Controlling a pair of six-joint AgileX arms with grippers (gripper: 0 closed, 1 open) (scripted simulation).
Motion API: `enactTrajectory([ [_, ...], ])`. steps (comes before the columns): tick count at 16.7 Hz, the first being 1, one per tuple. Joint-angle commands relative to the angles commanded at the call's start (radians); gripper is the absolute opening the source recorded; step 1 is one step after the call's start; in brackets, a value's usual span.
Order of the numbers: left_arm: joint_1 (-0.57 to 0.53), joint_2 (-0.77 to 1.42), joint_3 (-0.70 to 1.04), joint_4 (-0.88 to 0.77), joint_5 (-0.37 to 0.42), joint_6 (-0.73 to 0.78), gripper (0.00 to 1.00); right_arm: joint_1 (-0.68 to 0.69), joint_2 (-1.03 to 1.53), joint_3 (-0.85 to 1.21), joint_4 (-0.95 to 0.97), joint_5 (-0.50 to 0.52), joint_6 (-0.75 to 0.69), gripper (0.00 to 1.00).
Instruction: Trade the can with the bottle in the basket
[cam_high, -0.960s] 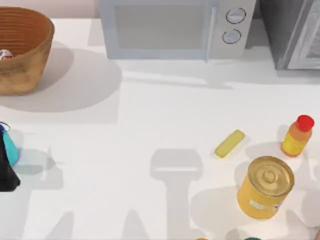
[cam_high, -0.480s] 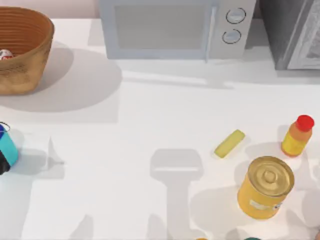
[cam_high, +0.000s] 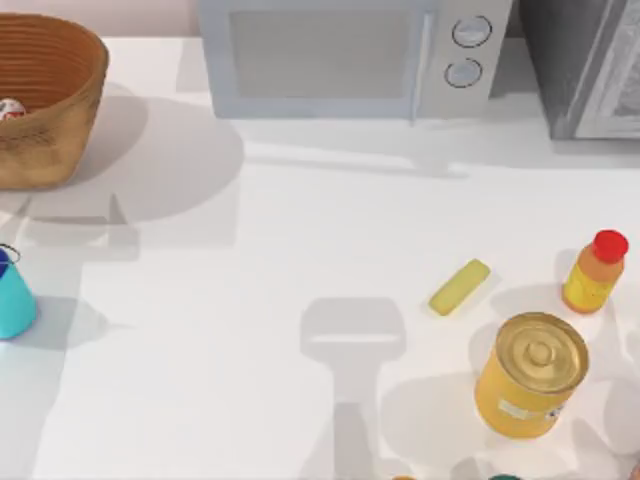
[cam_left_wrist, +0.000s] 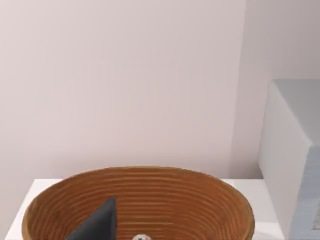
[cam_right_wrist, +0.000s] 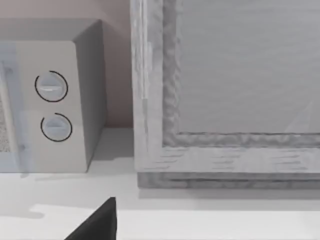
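At upper left of the top view, the wicker basket (cam_high: 45, 100) holds the small white can (cam_high: 12, 108) against its left wall. Below it, at the frame's left edge, the teal bottle (cam_high: 14, 298) stands free on the white bench (cam_high: 300, 250). The left wrist view shows one dark finger (cam_left_wrist: 97, 222) of the left hand over the basket; whether it is clenched or released cannot be told.

Basket (cam_high: 45, 110) at the table's (cam_high: 250, 300) far left corner, can (cam_high: 10, 108) inside it. Bottle (cam_high: 14, 298) upright at the left edge. Microwave (cam_high: 350, 55) along the far edge; yellow block (cam_high: 459, 287), red-capped bottle (cam_high: 595, 272) and big yellow can (cam_high: 530, 375) near the right edge.
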Motion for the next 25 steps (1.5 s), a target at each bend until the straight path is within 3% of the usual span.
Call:
enactTrajectory([
  [8,0.043,0.737,0.816,-0.336,0.03,0.055,1.0,0.0,0.0,0.0,0.0,0.0,0.0,1.0],
  [13,0.071,1.242,1.207,-0.605,0.047,0.092,1.0,0.0,0.0,0.0,0.0,0.0,0.0,1.0],
  [19,0.101,1.709,1.486,-0.895,0.059,0.127,1.0,0.0,0.0,0.0,0.0,0.0,0.0,1.0],
  [25,0.11,1.822,1.552,-0.982,0.062,0.137,1.0,0.0,0.0,0.0,0.0,0.0,0.0,1.0],
])
